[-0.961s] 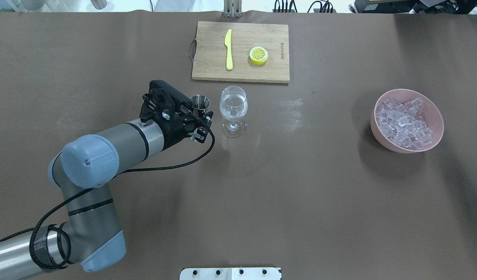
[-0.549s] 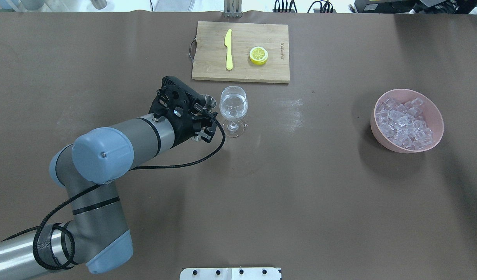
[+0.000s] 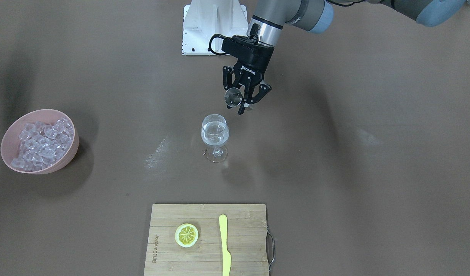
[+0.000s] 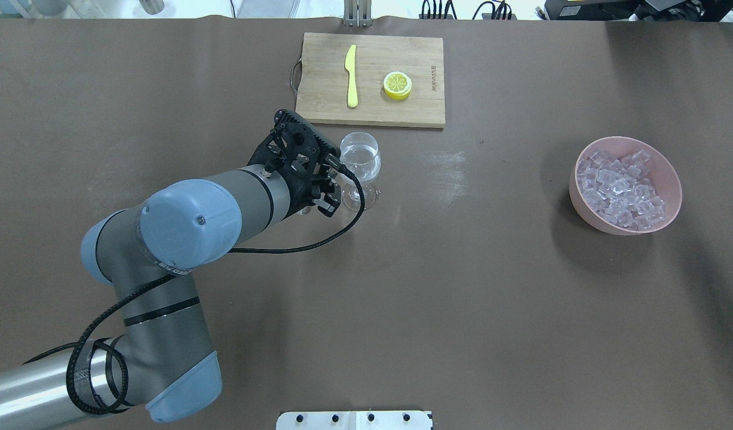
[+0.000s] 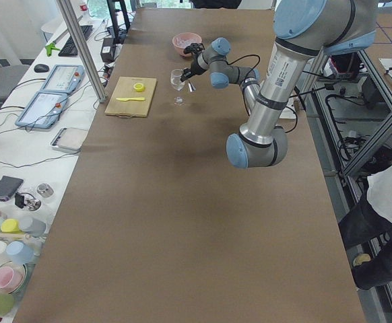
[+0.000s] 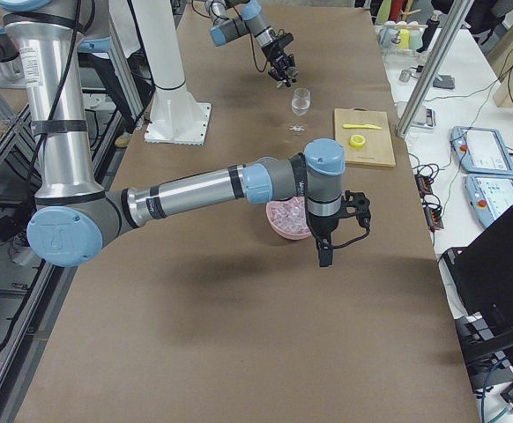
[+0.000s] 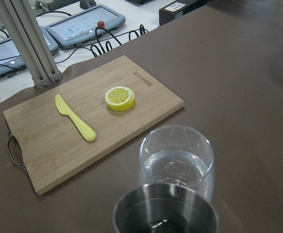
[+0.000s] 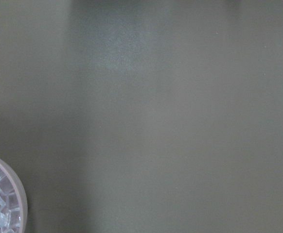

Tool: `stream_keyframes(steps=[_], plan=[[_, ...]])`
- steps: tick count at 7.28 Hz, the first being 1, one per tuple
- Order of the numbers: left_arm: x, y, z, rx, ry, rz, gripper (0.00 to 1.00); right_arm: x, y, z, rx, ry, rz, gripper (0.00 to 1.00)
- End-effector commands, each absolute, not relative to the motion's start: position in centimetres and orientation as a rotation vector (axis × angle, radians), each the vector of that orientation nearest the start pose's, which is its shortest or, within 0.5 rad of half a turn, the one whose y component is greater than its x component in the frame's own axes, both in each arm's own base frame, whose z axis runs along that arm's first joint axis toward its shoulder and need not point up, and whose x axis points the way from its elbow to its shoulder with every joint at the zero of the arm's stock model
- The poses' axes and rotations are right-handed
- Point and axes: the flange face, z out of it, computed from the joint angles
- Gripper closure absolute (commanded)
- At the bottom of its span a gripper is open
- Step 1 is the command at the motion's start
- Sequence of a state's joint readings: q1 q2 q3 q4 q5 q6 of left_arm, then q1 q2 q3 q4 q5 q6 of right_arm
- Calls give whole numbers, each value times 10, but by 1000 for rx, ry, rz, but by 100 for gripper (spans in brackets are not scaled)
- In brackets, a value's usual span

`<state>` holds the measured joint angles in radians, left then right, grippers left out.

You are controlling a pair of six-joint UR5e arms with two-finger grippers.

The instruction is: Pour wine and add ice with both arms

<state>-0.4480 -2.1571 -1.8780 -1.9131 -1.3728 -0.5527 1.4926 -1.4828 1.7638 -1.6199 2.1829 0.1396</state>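
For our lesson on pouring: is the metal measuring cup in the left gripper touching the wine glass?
Apart. The exterior front-facing view shows bare table between the metal measuring cup in the left gripper and the wine glass.

My left fingers (image 3: 244,101) look like matt black plastic. The cup (image 3: 233,96) in them is brushed steel with a dull sheen. The glass (image 3: 215,134) is clear and glossy. The counter (image 4: 462,286) wears a smooth, matt brown sheet with one pale scuffed patch. The board (image 3: 208,253) is pale wood with visible grain and has a metal wire handle. The knife (image 3: 224,245) looks like smooth yellow plastic, and the lemon slice (image 3: 186,235) is slightly glossy. The bowl (image 4: 669,171) is matt pink, and the ice (image 4: 620,185) is clear and shiny. My left arm (image 4: 247,194) is satin grey metal, and its cable (image 4: 294,248) is braided black.
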Motion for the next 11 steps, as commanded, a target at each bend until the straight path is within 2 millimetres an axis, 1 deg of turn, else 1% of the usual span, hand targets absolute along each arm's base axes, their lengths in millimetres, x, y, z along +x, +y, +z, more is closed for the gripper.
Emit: stream_keyframes(steps=[1,2,4,5,6,7,8,9,11], plan=[[482,-401,142,913,742,398,100,34,-534,534,157,-630,-12,0],[483,-402,141,905,719,416,100,34,-533,534,155,-630,-10,0],[486,-404,123,880,676,435,100,34,-534,535,154,-630,-11,0],[487,-404,124,878,674,437,100,34,-534,536,152,-630,-9,0],[488,-405,119,863,656,440,100,35,-532,538,149,-629,-8,0],[489,-405,104,846,637,447,100,35,-532,538,149,-629,-8,0],[491,-406,101,833,622,451,100,35,-531,538,149,-629,-6,0],[492,-407,103,829,614,452,100,35,-531,538,147,-631,-8,0],[508,-415,104,812,592,457,100,35,-531,538,147,-631,-8,0]])
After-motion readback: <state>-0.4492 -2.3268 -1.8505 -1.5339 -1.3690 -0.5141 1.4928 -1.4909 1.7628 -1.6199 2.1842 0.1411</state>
